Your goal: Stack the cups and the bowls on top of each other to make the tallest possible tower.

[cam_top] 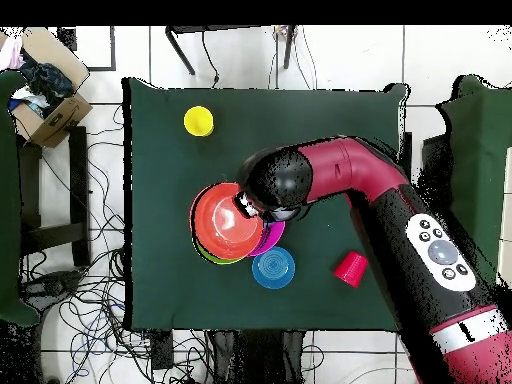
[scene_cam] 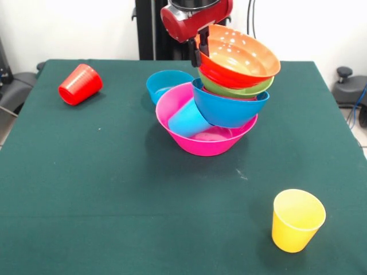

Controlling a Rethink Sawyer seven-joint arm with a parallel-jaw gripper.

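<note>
The tower stands mid-table, leaning to the right. Its base is the large pink bowl (scene_cam: 189, 143). In it lie the light blue cup (scene_cam: 186, 120) on its side and, tilted on top, the large blue bowl (scene_cam: 229, 109), the green bowl (scene_cam: 243, 90) and the orange bowl (scene_cam: 243, 54), with a red layer under it. My gripper (scene_cam: 200, 50) is shut on the orange bowl's left rim; from overhead it (cam_top: 243, 206) sits over the stack (cam_top: 225, 225). The small blue bowl (scene_cam: 166, 83) stands behind the tower. The red cup (scene_cam: 80, 84) lies on its side far left. The yellow cup (scene_cam: 296, 219) stands upright near right.
The green table (scene_cam: 114, 189) has open cloth at the front left. From overhead, the small blue bowl (cam_top: 273, 267) and red cup (cam_top: 350, 268) lie near the robot's side, the yellow cup (cam_top: 198, 121) at the far side. A cardboard box (cam_top: 50, 105) sits off the table.
</note>
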